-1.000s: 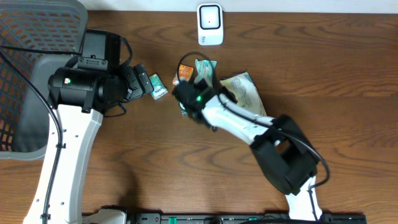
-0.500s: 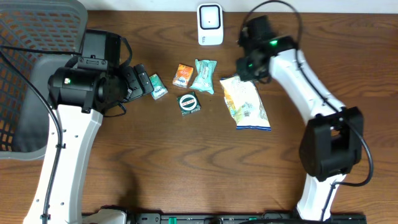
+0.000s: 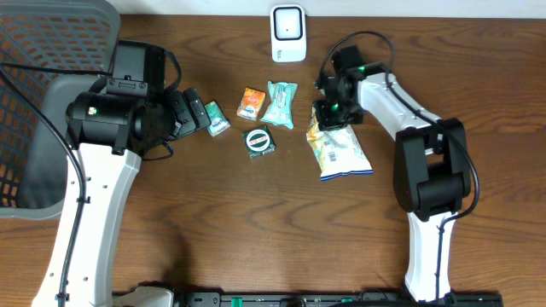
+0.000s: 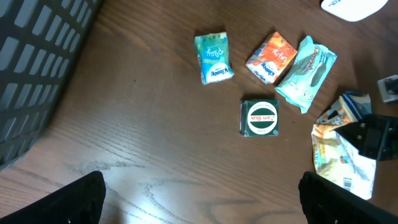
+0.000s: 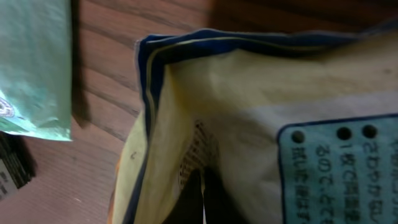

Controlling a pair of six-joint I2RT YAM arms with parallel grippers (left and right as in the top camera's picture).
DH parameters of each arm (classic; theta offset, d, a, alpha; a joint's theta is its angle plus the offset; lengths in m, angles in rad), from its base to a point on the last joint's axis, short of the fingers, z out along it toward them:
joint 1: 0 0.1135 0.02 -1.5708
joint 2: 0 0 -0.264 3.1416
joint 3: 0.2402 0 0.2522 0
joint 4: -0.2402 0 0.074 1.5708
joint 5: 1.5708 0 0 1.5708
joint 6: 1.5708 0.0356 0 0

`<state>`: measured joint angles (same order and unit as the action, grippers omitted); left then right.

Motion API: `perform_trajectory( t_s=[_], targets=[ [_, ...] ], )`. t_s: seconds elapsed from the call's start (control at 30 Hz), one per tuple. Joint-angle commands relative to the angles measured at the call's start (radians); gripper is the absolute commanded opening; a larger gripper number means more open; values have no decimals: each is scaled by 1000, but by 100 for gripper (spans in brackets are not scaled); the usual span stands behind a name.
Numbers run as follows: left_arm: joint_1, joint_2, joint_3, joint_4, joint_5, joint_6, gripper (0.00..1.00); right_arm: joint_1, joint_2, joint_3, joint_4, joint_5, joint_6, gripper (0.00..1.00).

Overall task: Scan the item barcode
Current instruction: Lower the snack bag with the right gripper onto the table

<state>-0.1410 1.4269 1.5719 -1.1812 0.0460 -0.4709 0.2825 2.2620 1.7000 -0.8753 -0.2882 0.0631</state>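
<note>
A yellow-and-white snack bag (image 3: 339,152) with a blue-edged top lies flat on the wooden table, right of centre. My right gripper (image 3: 329,113) is at the bag's far end, shut on its crimped top edge. In the right wrist view the bag (image 5: 261,112) fills the middle and right of the frame, with the dark fingertips (image 5: 214,202) pinched together on the sheet. The white scanner (image 3: 288,34) stands at the table's back edge, left of the right gripper. At the left, my left gripper (image 3: 196,113) is open and empty, and its wrist view shows the bag (image 4: 342,158) at the right.
Small items lie between the arms: a teal mini packet (image 3: 217,119), an orange box (image 3: 251,102), a teal pouch (image 3: 280,104) and a green box with a round label (image 3: 258,141). A grey mesh basket (image 3: 43,102) stands at the far left.
The right arm swung from the small items to the back of the table, came down on the bag's top edge, and its jaws shut there. The bag shifted slightly. The left arm stayed still.
</note>
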Motion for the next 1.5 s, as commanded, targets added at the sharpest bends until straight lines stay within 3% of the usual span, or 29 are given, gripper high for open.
perform_trajectory(
  t_s=[0.0, 0.2, 0.33, 0.6, 0.97, 1.07, 1.23, 1.47],
  targets=[
    [2, -5, 10, -4, -10, 6, 98, 13, -6, -8, -20, 71, 37, 1],
    [2, -5, 10, -4, -10, 6, 98, 13, -183, 1, -86, 88, 37, 2],
    [2, -5, 10, -4, -10, 6, 98, 14, -317, 1, -180, 95, 36, 16],
    [2, -5, 10, -4, -10, 6, 98, 13, -365, -20, -357, 251, 37, 9],
    [2, -5, 10, -4, -10, 6, 98, 13, -357, -436, -7, 175, 131, 11],
    [2, -5, 10, -4, -10, 6, 98, 14, -357, -496, 33, 154, 136, 1],
    [2, -5, 10, -4, -10, 6, 98, 12, -365, -449, -60, 177, 158, 1],
    [2, -5, 10, -4, -10, 6, 98, 15, -377, -201, -259, 185, 160, 1]
  ],
)
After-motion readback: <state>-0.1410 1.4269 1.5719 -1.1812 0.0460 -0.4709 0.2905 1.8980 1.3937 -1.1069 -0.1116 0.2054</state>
